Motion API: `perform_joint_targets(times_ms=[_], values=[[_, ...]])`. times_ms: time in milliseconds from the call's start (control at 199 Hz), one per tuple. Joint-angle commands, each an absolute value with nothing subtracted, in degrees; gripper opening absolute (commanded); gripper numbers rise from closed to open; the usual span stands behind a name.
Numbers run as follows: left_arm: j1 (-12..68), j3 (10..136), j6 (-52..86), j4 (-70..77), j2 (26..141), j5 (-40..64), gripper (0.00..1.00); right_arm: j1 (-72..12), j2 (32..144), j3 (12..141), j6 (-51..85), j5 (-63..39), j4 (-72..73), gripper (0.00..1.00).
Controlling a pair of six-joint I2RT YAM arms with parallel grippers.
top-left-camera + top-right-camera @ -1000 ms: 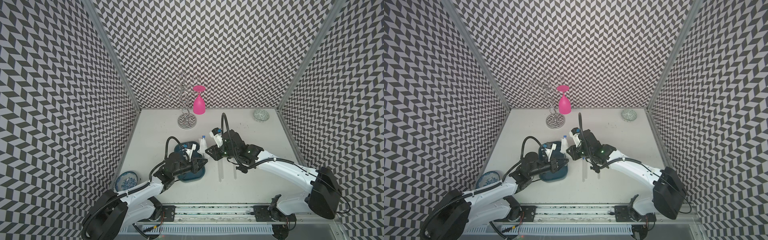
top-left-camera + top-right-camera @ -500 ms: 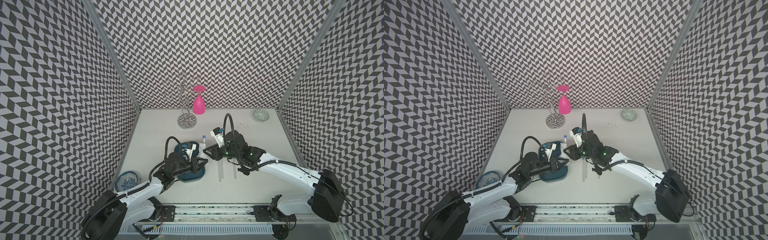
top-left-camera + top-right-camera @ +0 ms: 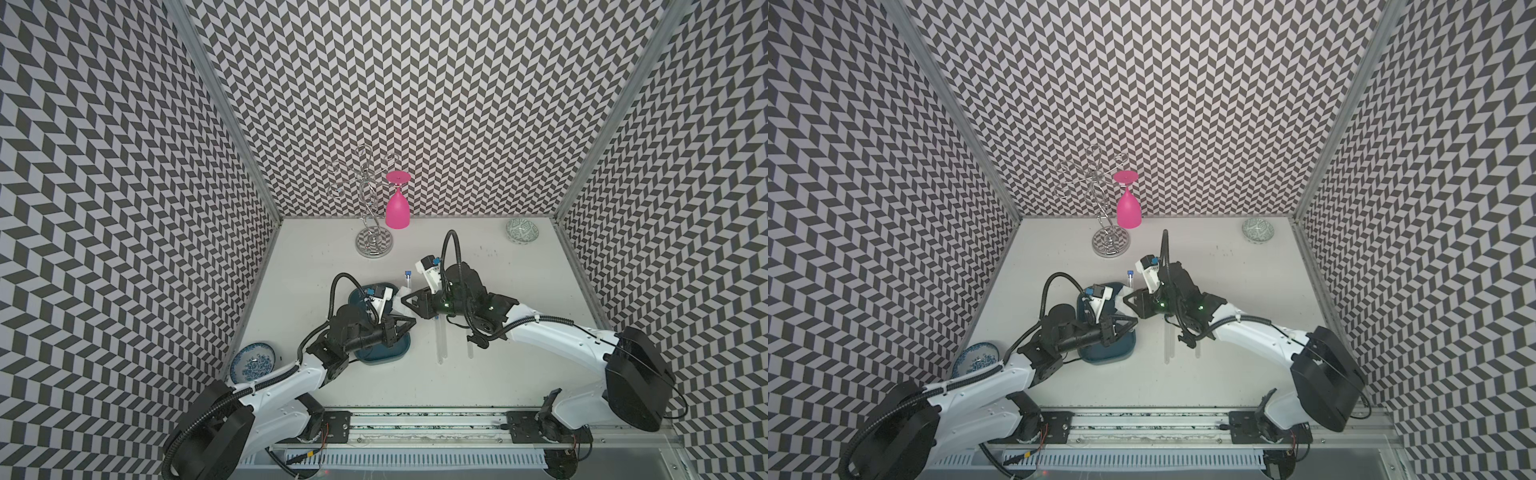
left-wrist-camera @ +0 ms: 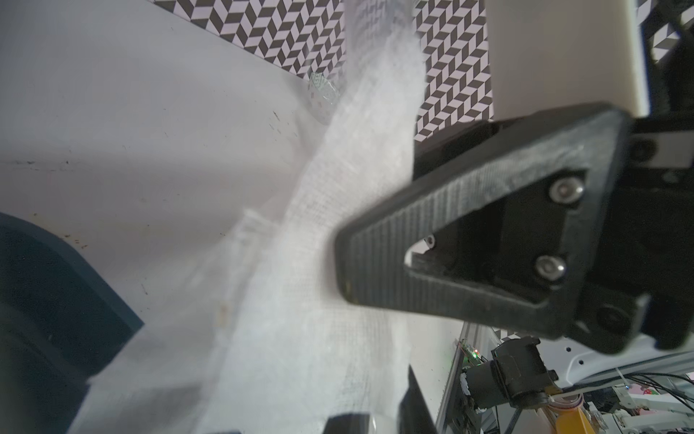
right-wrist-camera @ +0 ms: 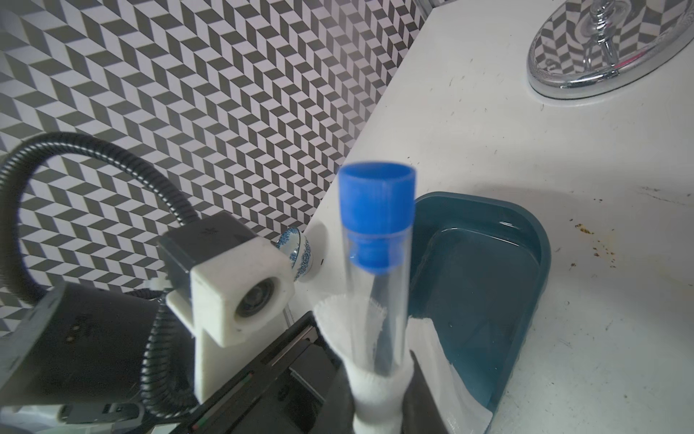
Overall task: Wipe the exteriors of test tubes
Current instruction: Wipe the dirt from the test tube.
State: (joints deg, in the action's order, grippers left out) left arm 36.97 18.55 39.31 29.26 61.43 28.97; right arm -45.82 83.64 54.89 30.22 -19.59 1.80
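Observation:
A clear test tube (image 5: pixel 388 300) with a blue cap (image 5: pixel 377 203) stands tilted over the edge of the teal tray (image 3: pixel 390 353). My right gripper (image 5: pixel 377 398) is shut on a white tissue (image 5: pixel 375 379) wrapped round the tube's lower part. Both top views show this gripper (image 3: pixel 405 300) (image 3: pixel 1127 300) beside the tray, with bare tube (image 3: pixel 408 282) rising past it. My left gripper (image 3: pixel 411 322) is shut just below, and its fingers (image 4: pixel 349 424) pinch the tube's rounded end under the tissue (image 4: pixel 319 263). Three more test tubes (image 3: pixel 440 345) (image 3: pixel 469 345) lie on the table under the right arm.
A chrome glass rack (image 3: pixel 374 243) with a pink glass (image 3: pixel 397 208) hanging upside down stands at the back. A patterned bowl (image 3: pixel 523 231) sits back right. A blue-and-white dish (image 3: pixel 253 361) sits front left by the wall. The tray's (image 5: pixel 525 263) floor holds only a flap of tissue.
My right gripper has slid the tissue down the tube, away from the cap and toward the left gripper, so more bare tube shows. The left arm has stayed put.

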Motion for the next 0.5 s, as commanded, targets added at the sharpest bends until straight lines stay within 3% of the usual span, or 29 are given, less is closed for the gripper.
perform_joint_targets(times_ms=[0, 497], values=[[37.1, 19.1, 39.0, 30.6, 60.7, 30.1, 0.08, -44.0, 84.8, 58.3, 30.2, -18.4, 8.0, 0.18], [37.1, 20.0, 38.9, 30.8, 62.0, 31.2, 0.08, -38.7, 88.2, 62.0, 30.2, -23.0, 16.9, 0.19]])
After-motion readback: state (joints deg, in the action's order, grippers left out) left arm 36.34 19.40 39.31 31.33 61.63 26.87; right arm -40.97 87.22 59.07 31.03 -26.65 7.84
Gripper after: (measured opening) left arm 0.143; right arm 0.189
